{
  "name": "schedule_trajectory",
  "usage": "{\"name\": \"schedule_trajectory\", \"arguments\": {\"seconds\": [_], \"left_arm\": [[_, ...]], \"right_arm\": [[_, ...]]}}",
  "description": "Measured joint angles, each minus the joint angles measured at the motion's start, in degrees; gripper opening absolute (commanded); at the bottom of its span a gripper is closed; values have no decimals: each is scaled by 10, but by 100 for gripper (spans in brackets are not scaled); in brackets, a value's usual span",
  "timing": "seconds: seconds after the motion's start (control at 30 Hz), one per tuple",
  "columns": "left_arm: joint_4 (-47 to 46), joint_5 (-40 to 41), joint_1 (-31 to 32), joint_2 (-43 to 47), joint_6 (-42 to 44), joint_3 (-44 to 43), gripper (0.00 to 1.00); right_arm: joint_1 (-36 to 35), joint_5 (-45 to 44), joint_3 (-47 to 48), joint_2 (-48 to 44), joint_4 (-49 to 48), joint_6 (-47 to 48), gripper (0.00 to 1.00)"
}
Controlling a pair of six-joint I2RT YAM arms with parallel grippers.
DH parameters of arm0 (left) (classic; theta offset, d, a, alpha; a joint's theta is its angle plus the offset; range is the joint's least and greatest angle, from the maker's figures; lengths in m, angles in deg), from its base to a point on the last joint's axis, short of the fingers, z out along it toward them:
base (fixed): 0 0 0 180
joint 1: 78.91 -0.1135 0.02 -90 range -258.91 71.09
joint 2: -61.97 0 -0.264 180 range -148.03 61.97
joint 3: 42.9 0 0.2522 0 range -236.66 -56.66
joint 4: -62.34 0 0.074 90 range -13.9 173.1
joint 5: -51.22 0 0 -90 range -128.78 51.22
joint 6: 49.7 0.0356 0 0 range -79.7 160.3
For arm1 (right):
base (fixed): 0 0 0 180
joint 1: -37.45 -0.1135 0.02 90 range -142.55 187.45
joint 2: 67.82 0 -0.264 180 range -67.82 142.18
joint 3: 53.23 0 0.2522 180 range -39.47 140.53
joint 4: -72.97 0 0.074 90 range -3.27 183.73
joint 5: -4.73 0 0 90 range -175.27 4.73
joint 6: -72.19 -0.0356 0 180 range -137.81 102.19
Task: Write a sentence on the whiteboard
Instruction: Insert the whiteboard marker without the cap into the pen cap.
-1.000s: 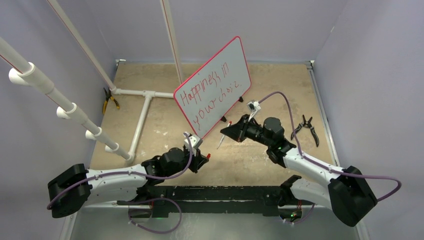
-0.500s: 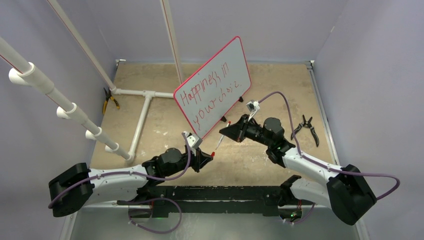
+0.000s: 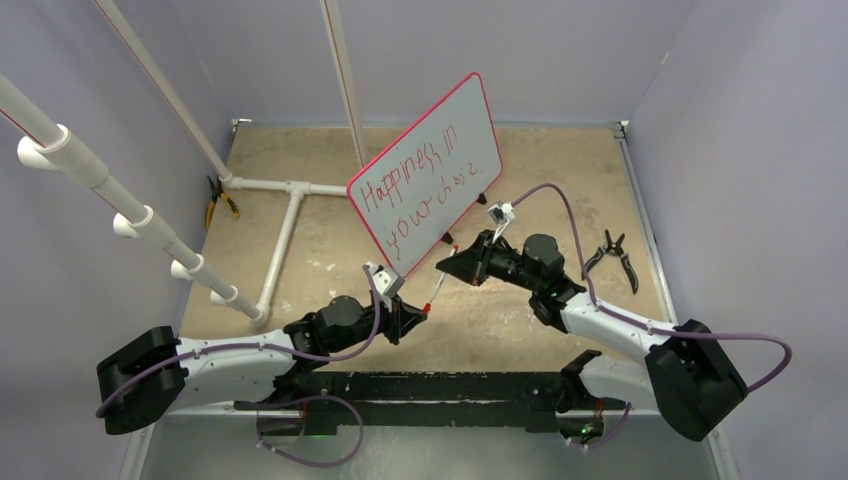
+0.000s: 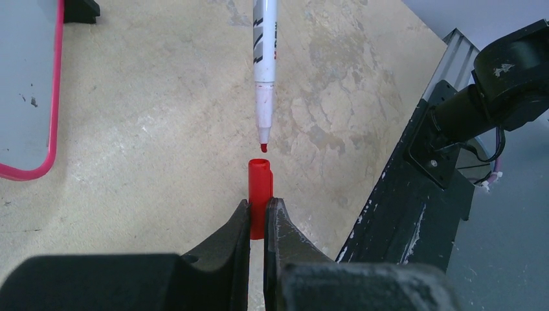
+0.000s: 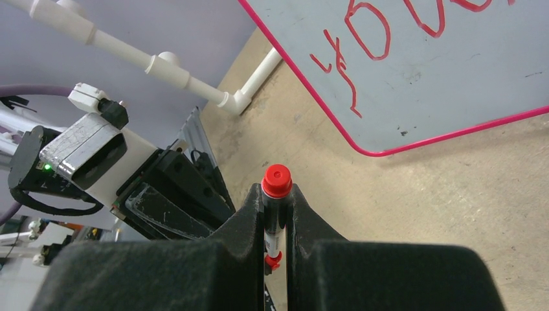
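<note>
The left tool (image 4: 257, 205) is clamped on the lower part of a red cap (image 4: 259, 184), and the right tool (image 5: 277, 194) is clamped on the barrel of a marker (image 4: 265, 71). The marker's red tip hangs just above the cap's open mouth, not yet inside.

A slight misalignment is judged the main risk. If the tip is brought down off centre, it would catch the cap's rim, so ink could be smeared there or the cap tipped in its narrow pinch. The barrel looks smooth and glossy (white plastic with black print), so it may slide up between the fingers when pressed. The cap is a small, hard-looking cylinder that could be dropped on the bench (image 3: 600, 180).

The whiteboard (image 3: 470, 110) stands tilted at the far middle of the bench, apart from both tools. It is flat, pale and glossy, with a thin red rim and rounded corners. The sentence (image 3: 415, 185) is written across it in two slanted red lines. The bench is matte, sandy and mottled.
</note>
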Motion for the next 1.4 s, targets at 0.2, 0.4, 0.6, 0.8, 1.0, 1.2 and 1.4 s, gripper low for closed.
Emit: {"name": "schedule_trajectory", "arguments": {"seconds": [0.2,0.4,0.6,0.8,1.0,1.2,1.4], "left_arm": [[-12,0,0,-1,0,0,0],[-15,0,0,-4,4,0,0],[-16,1,0,-5,4,0,0],[-26,3,0,-19,10,-2,0],[-42,5,0,-36,19,-15,0],[-49,19,0,-41,24,-23,0],[-51,34,0,-50,27,-39,0]], "right_arm": [[0,10,-2,7,-13,0,0],[0,13,-6,9,-15,0,0],[0,17,-6,12,-18,0,0],[0,26,-6,26,-27,0,0],[0,30,-7,29,-33,0,0],[0,31,-7,29,-41,0,0],[1,31,-7,30,-51,0,0]]}}
